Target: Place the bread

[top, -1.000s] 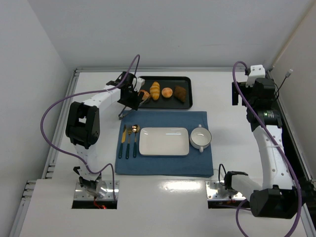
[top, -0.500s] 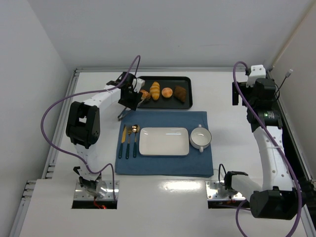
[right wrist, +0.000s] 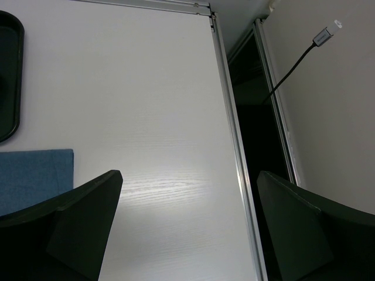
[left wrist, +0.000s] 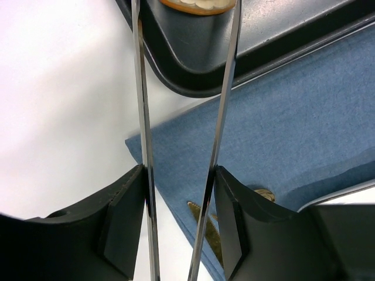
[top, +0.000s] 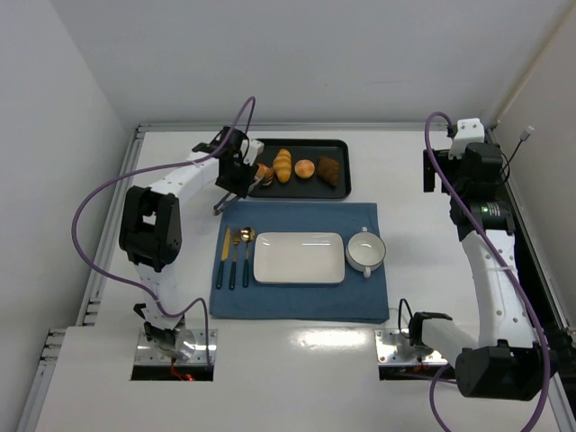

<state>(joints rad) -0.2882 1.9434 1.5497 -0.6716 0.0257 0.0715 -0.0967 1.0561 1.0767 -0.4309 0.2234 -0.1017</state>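
The bread (top: 263,170), a small golden-brown bun with a pale top, lies at the left end of the black tray (top: 335,148). My left gripper (top: 236,175) is shut on a pair of metal tongs (top: 221,207). In the left wrist view the two tong blades (left wrist: 142,117) run up between my fingers (left wrist: 124,216) and flank the bread (left wrist: 199,4) at the top edge, over the tray corner (left wrist: 193,64). My left gripper (left wrist: 179,171) squeezes the blades partly together. My right gripper (top: 443,171) is open and empty at the far right, also seen open in its wrist view (right wrist: 187,175).
On the tray are a yellow ridged roll (top: 283,165), a round orange-pink bun (top: 305,168) and a dark brown piece (top: 329,170). A blue mat (top: 297,301) holds cutlery (top: 237,255), a white rectangular plate (top: 299,257) and a white bowl (top: 365,251). A table rail (right wrist: 231,134) runs at the right.
My left gripper with the tongs has shifted slightly toward the back, closer over the tray's left end. The right arm has not moved.
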